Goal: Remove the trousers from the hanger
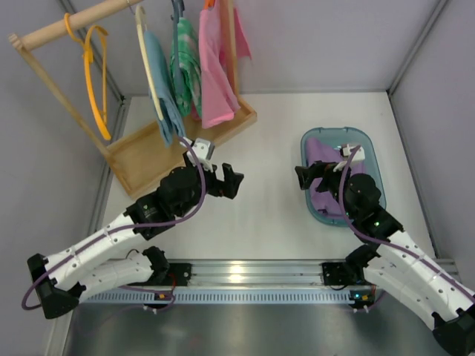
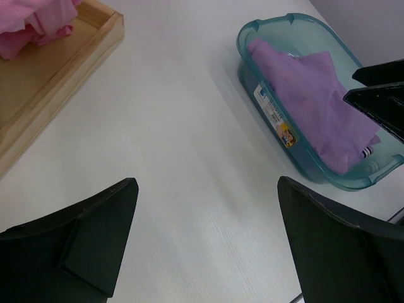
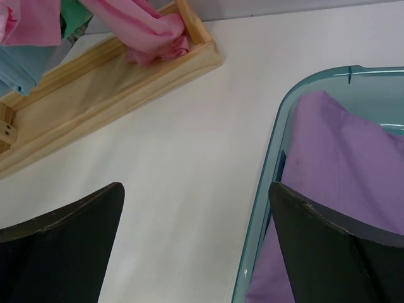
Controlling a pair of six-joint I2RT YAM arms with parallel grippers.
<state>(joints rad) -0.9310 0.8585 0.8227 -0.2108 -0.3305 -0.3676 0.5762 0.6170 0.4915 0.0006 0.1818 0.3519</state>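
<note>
Light blue trousers [image 1: 165,96] are draped over the cream hanger [image 1: 150,74]. It is second from the left on the wooden rail [image 1: 67,26], between the bare yellow-orange hanger [image 1: 96,89] and the green patterned garment [image 1: 184,70]. The pink garment [image 1: 215,74] is last in the row.

- **Why it sits like that:** the hook over the rail carries the hanger, so the cloth just hangs under gravity. We think it has to slide off the frame, not lift straight up.
- **Long axis:** runs top to bottom, from the rail down to the rack's wooden base tray [image 1: 145,163]. The lower end looks to be at or just above the tray, but we can't tell if it touches.
- **Hanger orientation:** the plane sits crosswise to the rail, so we see it nearly edge-on from above, with the hook at the top.
- **Left gripper [image 1: 234,182]:** fully open and holding nothing. It sits over the bare white counter [image 1: 267,126], near the tray's corner and below the trousers. We judge it the nearer arm for the pull.
- **Right gripper [image 1: 300,179]:** also wide open and empty, at the edge of the teal bin [image 1: 371,152]. The bin holds a purple cloth [image 1: 320,152] and is well apart from the rack.

Neither gripper touches the hanger or the cloth, so the removal hasn't started.
</note>
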